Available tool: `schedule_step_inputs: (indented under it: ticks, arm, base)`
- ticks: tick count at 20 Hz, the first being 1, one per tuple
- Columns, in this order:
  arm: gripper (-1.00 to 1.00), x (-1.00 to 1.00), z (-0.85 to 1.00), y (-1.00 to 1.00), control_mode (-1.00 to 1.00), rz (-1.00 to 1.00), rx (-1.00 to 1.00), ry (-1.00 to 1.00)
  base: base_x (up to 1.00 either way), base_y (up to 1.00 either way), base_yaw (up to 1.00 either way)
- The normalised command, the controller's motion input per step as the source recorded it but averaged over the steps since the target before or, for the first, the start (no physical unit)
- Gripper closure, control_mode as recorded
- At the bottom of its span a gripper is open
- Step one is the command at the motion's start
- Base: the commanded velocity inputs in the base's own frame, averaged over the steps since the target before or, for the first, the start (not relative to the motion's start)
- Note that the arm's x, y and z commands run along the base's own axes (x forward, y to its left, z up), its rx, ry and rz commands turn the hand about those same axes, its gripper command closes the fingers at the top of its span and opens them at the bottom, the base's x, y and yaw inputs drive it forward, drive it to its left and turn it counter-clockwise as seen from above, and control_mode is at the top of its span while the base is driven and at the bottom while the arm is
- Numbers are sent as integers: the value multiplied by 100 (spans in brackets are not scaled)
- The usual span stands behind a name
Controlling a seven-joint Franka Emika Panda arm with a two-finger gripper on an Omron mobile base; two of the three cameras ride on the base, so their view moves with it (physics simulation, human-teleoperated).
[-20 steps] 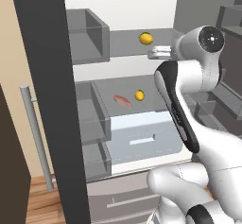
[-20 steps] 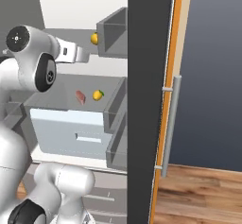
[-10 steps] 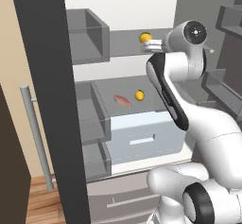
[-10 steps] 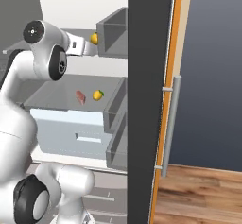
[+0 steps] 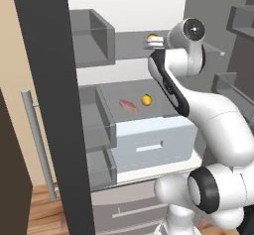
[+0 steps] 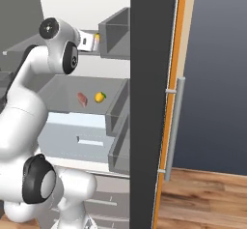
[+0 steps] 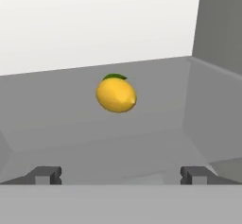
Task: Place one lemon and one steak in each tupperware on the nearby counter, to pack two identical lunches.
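So this is an open fridge, door (image 5: 47,105) swung out on the left of the left base view, with grey door bins (image 5: 92,35) stacked on it that all look bare from here. The upper shelf (image 5: 131,43) near the top middle of that view has one lemon (image 5: 152,36) on it, and the pincer (image 5: 155,42) is just a short gap away from that lemon. In the hand view the lemon (image 7: 116,93) sits centre frame, a bit above the middle, green tip up, resting on the grey shelf (image 7: 94,133) with the fingertips (image 7: 45,175) spread wide at the bottom corners, so the pincer is released and not touching the fruit. Lower shelf (image 5: 124,92), middle of the left base view: a steak (image 5: 128,104) lying flat and a second lemon (image 5: 146,99) just beside it to the right, apart from each other. Below that there's a pale blue drawer (image 5: 154,142) with a white handle, shut. In the right base view the same pair shows at centre left, steak (image 6: 82,99) left of lemon (image 6: 100,96), and the top lemon (image 6: 97,37) peeks out between the pincer (image 6: 91,41) and a door bin (image 6: 116,32). Compared with half a second ago, the arm has reached further in and the pincer has narrowed the gap to the top lemon; steak and lower lemon haven't budged.
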Motion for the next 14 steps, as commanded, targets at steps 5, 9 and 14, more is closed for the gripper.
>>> schedule_step_inputs:
  ticks: [5,9,14]
  arm:
    - [-100,47,0,-23,-100,0,0,2]
    - [-100,41,0,-19,-100,0,0,1]
    - [-100,35,0,-2,-100,0,0,0]
  base:
    - [0,0,0]
    - [0,0,0]
    - [0,0,0]
